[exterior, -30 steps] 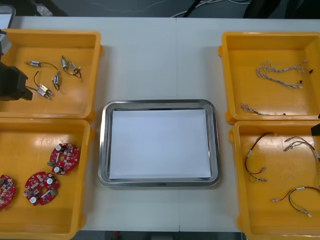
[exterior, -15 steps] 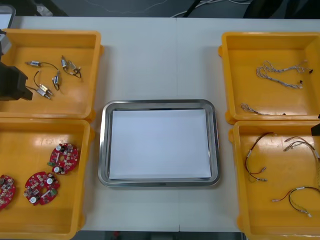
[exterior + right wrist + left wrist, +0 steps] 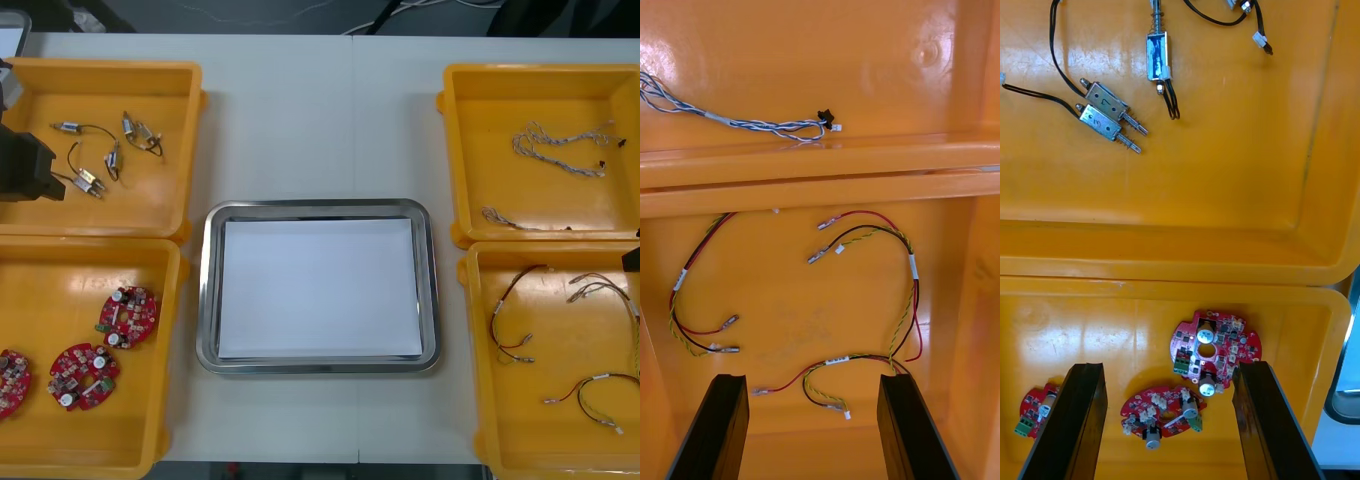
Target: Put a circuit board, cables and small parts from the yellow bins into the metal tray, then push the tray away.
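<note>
The tray (image 3: 318,207) is white inside and has nothing in it yet. So the job looks to be at its very start, and a board should likely go first.

The left gripper (image 3: 1169,367) hangs over the far left bin, by the wall between the two bins. Its fingers stand wide apart and hold nothing. Three boards lie in the near left bin. Seen from the wrist, one board (image 3: 1163,415) lies right in the gap between the fingers, close to their tips. A second board (image 3: 1216,351) lies just past the tips, nearer one finger, and almost touches the first. The third board (image 3: 1034,409) lies outside the gap, past the other finger.

The boards are round, so there is no long way to line up with. I think the gripper must first move toward the near bin to get over the board in the gap. It should mind the second board, which sits so close that a finger might bump it.

The parts (image 3: 1112,124) lie farther ahead, in the far left bin.

The right gripper (image 3: 811,379) hangs over the cable bin on the other side of the tray. Its fingers are spread and hold nothing. A red and yellow cable (image 3: 836,361) lies across the gap, from one finger toward the other.

The left arm is much nearer the boards. From it, the tray lies off to the robot's right, past the bin wall.
</note>
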